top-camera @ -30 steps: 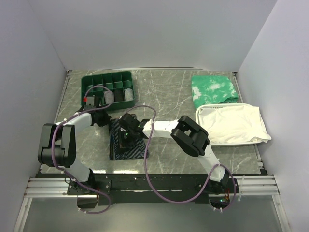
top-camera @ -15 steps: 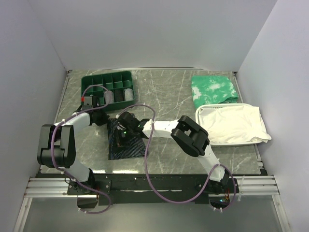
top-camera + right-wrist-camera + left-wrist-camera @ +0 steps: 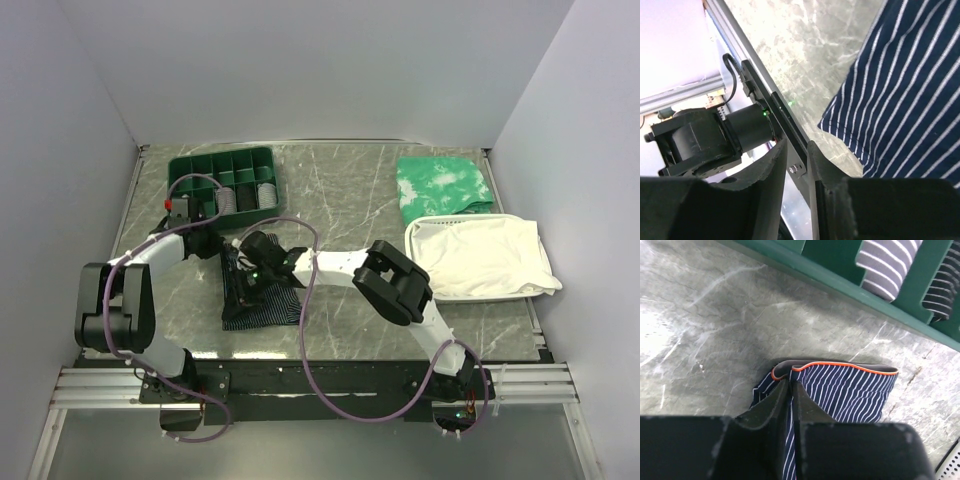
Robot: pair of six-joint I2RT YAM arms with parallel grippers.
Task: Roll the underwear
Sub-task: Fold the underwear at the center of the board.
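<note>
The underwear (image 3: pixel 264 303) lies flat on the marble table, navy with light pinstripes and an orange-trimmed waistband (image 3: pixel 845 365). My left gripper (image 3: pixel 228 254) sits at its far left corner. In the left wrist view the left gripper (image 3: pixel 790 382) has its jaws a narrow slit apart, with the striped fabric just below the waistband between the tips. My right gripper (image 3: pixel 243 287) hovers over the garment's left side. In the right wrist view the right gripper (image 3: pixel 797 146) is open with nothing between its fingers, and the underwear (image 3: pixel 910 95) lies off to the right of them.
A green divided tray (image 3: pixel 180 170) with rolled striped garments (image 3: pixel 886 264) stands just beyond the underwear. A green-and-white cloth (image 3: pixel 440 183) and a white cloth (image 3: pixel 485 255) in a white basket lie at the right. The table's near edge and the left arm's base (image 3: pixel 705 135) are close by.
The right gripper has risen a little and shifted slightly left over the underwear. The right jaws have parted, and the garment's left side has been tugged a little leftward.
</note>
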